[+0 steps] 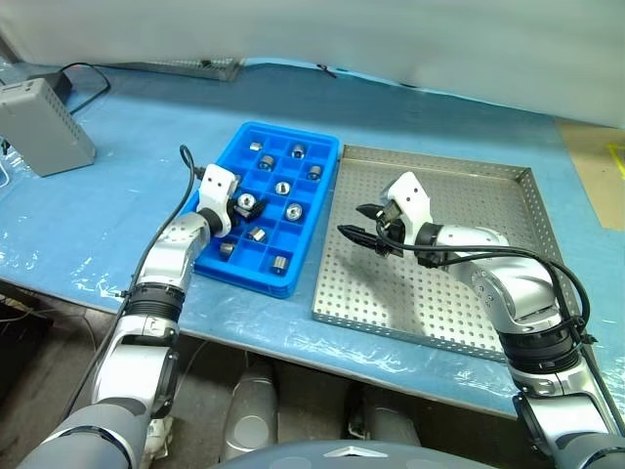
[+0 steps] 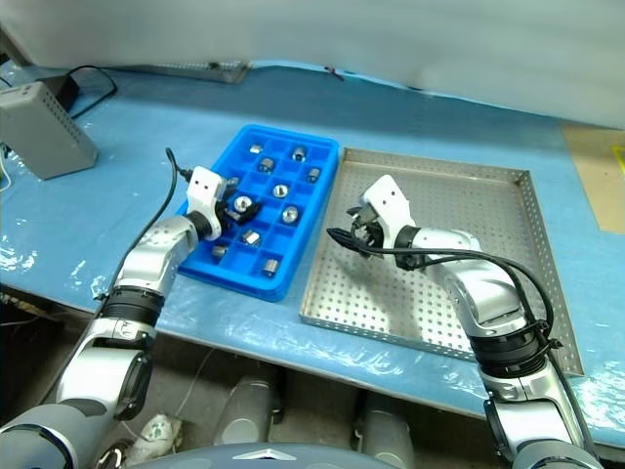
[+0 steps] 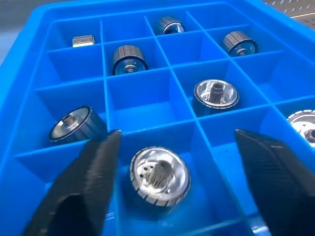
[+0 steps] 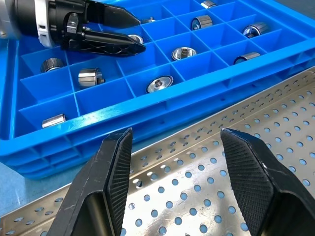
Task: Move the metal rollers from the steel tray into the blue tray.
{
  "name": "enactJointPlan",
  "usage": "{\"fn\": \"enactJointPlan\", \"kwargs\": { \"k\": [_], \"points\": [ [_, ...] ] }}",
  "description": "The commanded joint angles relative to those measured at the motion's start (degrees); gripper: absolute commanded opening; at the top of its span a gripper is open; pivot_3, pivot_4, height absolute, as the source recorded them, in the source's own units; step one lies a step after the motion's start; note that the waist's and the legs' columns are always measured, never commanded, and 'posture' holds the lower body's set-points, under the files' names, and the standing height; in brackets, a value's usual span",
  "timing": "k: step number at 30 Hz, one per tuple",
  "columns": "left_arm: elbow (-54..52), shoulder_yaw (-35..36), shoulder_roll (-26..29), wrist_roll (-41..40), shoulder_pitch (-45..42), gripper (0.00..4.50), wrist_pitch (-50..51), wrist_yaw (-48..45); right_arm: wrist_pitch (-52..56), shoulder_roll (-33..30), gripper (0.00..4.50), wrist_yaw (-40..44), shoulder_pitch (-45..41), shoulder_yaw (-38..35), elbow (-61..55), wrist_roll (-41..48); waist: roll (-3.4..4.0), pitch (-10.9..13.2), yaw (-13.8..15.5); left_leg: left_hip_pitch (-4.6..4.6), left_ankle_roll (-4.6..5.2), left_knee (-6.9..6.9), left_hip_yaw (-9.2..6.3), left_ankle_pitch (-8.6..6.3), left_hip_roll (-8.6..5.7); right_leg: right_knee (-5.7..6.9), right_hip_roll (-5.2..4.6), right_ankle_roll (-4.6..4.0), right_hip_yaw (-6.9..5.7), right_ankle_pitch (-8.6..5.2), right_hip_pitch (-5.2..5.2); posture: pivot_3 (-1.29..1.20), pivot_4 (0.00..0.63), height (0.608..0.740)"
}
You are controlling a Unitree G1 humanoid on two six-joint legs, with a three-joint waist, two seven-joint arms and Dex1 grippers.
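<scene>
Left eye view: blue tray holds the metal rollers; steel tray shows none left. Left wrist view: left gripper fingers apart astride a seated roller; risk: snagging it on withdrawal. Right wrist view: right gripper spread, empty, over perforated floor.

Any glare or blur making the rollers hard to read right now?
Left wrist view: the near roller shows bright glare on its face, and the left gripper's fingers are soft. Right wrist view: blue tray sharp, fingers sharp too.
</scene>
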Motion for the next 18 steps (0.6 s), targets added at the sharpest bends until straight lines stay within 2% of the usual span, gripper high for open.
{"fn": "enactJointPlan", "kwargs": {
  "k": [1, 5, 9, 13, 18],
  "points": [
    [-3.8, 2.0, 1.6, -2.9, -3.2, 4.02, 0.2, -3.2, -0.4, -0.3, 2.95, 0.9, -0.2, -2.6, -2.3, 1.5, 0.00, 0.0, 0.0, 0.00, 0.00, 0.00, 0.00, 0.00, 0.00, 0.00, 0.00, 0.00, 0.00, 0.00, 0.00, 0.19, 0.150, 0.740],
    [-9.2, 1.8, 1.8, -8.1, -4.5, 4.02, 0.9, -11.2, -1.1, -2.6, 2.95, 2.6, 2.7, -5.8, -3.6, 2.7, 0.00, 0.0, 0.3, -0.04, 0.00, 0.02, 0.00, 0.00, -0.03, -0.01, -0.03, -0.04, 0.00, 0.02, 0.00, 0.19, 0.150, 0.740],
    [-10.4, -4.2, 1.6, -5.5, -3.4, 4.02, -1.8, -18.2, -5.7, -4.6, 2.95, 1.5, 7.9, -8.6, -1.5, -0.4, 0.00, 0.0, 0.5, -0.03, 0.05, 0.03, 0.05, -0.03, -0.07, -0.05, -0.08, -0.04, 0.03, 0.01, 0.03, 0.19, 0.150, 0.740],
    [-10.3, -7.3, -0.1, -4.9, -3.6, 4.02, -1.9, -20.6, -8.7, -5.2, 2.95, -3.4, 9.9, -8.3, -0.2, -6.2, 0.00, 0.0, -0.1, -0.01, 0.05, 0.02, 0.05, -0.03, -0.05, -0.01, -0.07, -0.03, 0.03, 0.01, -0.02, 0.15, 0.150, 0.740],
    [-10.3, -8.2, -1.7, -5.3, -3.8, 4.02, -1.2, -21.9, -7.8, -2.9, 2.95, -7.2, 13.2, -9.6, -2.7, -7.0, 0.02, 0.0, -0.4, 0.07, 0.05, -0.02, 0.06, -0.02, 0.01, 0.00, 0.01, -0.03, 0.03, 0.00, -0.01, 0.12, 0.150, 0.740]
  ]
}}
